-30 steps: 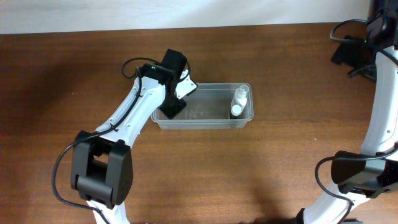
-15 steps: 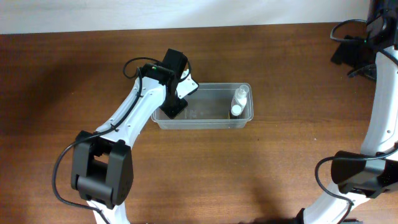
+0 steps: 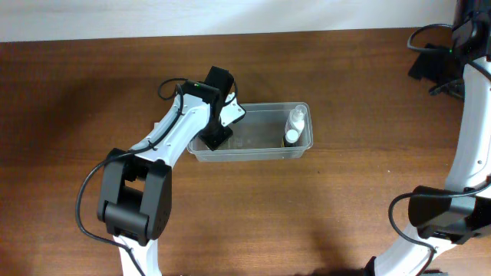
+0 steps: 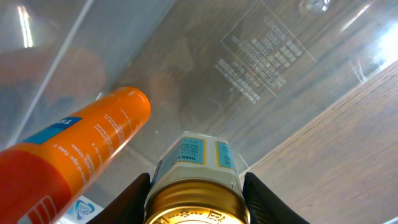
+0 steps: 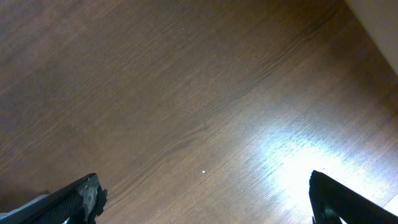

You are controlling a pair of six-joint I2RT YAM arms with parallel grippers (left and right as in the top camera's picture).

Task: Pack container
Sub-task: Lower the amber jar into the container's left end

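Table [image 3: 353,207] is unchanged, so the change is all in the left arm [image 3: 165,142]. Its elbow and base link now sit closer to the container [image 3: 261,152] than a sec ago. The right arm [image 3: 468,138] stands far off to the container's right, same as before. The container (clear tub, long side across the table) hasn't budged.

The left gripper [image 3: 217,130] has pushed a bit further over the container's left end. The right gripper [image 5: 205,199] has its jaws wide apart w/ nothing btwn them, bare wood below.

In the left wrist view an orange tube [image 4: 74,149] lies inside the container. Just beside it is a gold-capped bottle [image 4: 194,205], clamped btwn the left fingers [image 4: 134,196]. Can't tell if it touches the container's floor. A white bottle [image 3: 294,126] sits at the container's right end, well apart from the left gripper.

My read: the gold-capped bottle is lined up for a drop-in, release not yet done.

Vs the earlier frame: left arm swung inward, gripper slightly nearer the container's middle, contents same.
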